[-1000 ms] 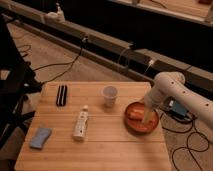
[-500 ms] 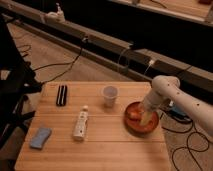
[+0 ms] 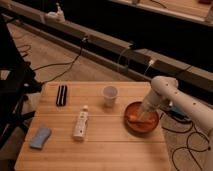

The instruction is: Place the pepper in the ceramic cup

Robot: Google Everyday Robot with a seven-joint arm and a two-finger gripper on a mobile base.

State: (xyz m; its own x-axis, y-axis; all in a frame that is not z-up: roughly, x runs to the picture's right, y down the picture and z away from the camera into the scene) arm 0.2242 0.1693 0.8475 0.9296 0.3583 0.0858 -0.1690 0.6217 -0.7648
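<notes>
Gripper [image 3: 141,116] sits low in the dish [image 3: 150,128], at the pepper [image 3: 133,119]; grip state cannot be told. Step judged: pickup. Next: secure pepper, lift clear, carry to cup [image 3: 110,95] nearby.

- From where I stand this looks like a lab or test room, not a home: dim, bare, and set up around a machine.
- A small wooden tabletop [image 3: 100,145] stands alone on a carpeted floor [image 3: 55,50], where black cables [image 3: 52,65] trail loose.
- Behind it runs a long, low ledge [image 3: 100,42] with more cables hanging off its edge.
- A white robot arm [image 3: 172,95] reaches in from the right, its gripper [image 3: 141,118] down in a reddish-brown dish [image 3: 145,131] on the tabletop.
- Dark equipment [image 3: 12,85] crowds the left side.
</notes>
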